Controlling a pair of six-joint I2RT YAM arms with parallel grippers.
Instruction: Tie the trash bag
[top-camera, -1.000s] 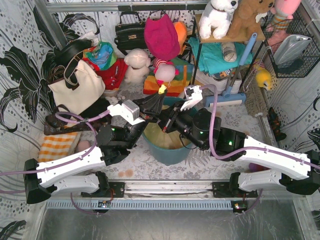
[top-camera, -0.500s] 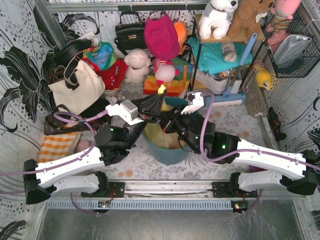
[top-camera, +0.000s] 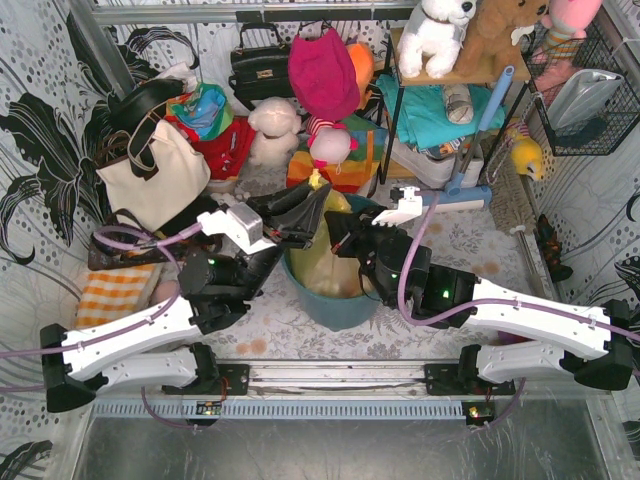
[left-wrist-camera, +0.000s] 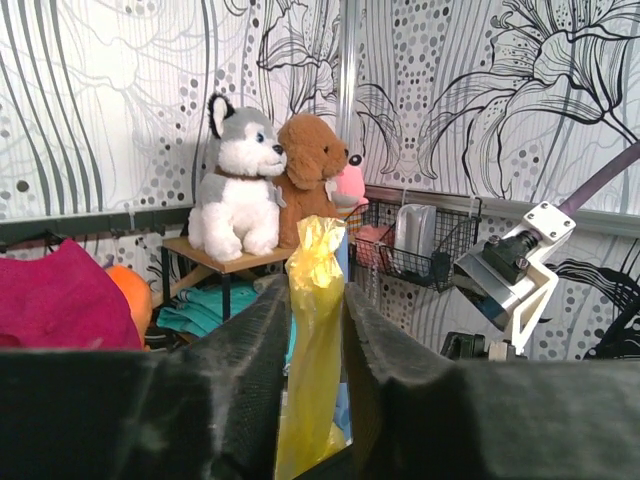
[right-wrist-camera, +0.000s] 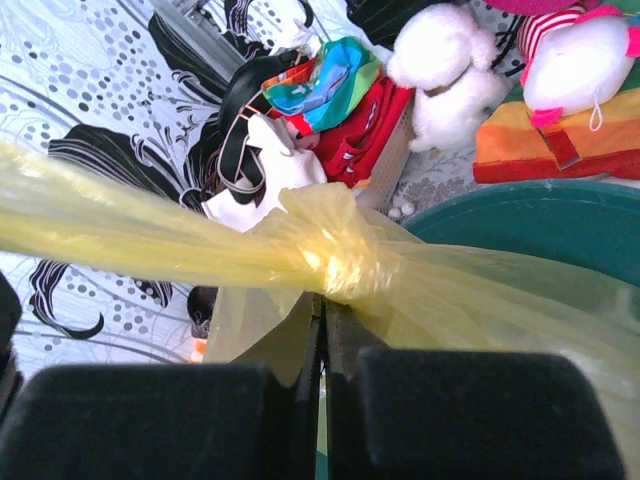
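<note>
The yellow trash bag (top-camera: 335, 262) sits in the teal bucket (top-camera: 340, 305), its neck drawn up into a knot (right-wrist-camera: 335, 255). In the right wrist view a twisted yellow tail (right-wrist-camera: 120, 235) runs left from the knot. My right gripper (right-wrist-camera: 325, 310) is shut, pinching the bag's film just under the knot. The same tail (left-wrist-camera: 315, 330) stands upright between the parted fingers of my left gripper (left-wrist-camera: 318, 300), with a sliver of gap on its right side. From above, the left gripper (top-camera: 312, 205) is over the bucket's far-left rim and the right gripper (top-camera: 342, 235) is beside it.
A cream tote bag (top-camera: 160, 170) leans at the left wall. Plush toys (top-camera: 272, 130), a red hat (top-camera: 322, 72) and folded cloths crowd the back. A shelf with stuffed animals (left-wrist-camera: 270, 185) and a wire basket (top-camera: 580, 100) stand on the right. A striped cloth (top-camera: 115, 290) lies left of the arms.
The left jaws have parted from shut around the yellow tail. The left arm has drawn back left, the right gripper has shifted over the bucket, and more of the bag stands up.
</note>
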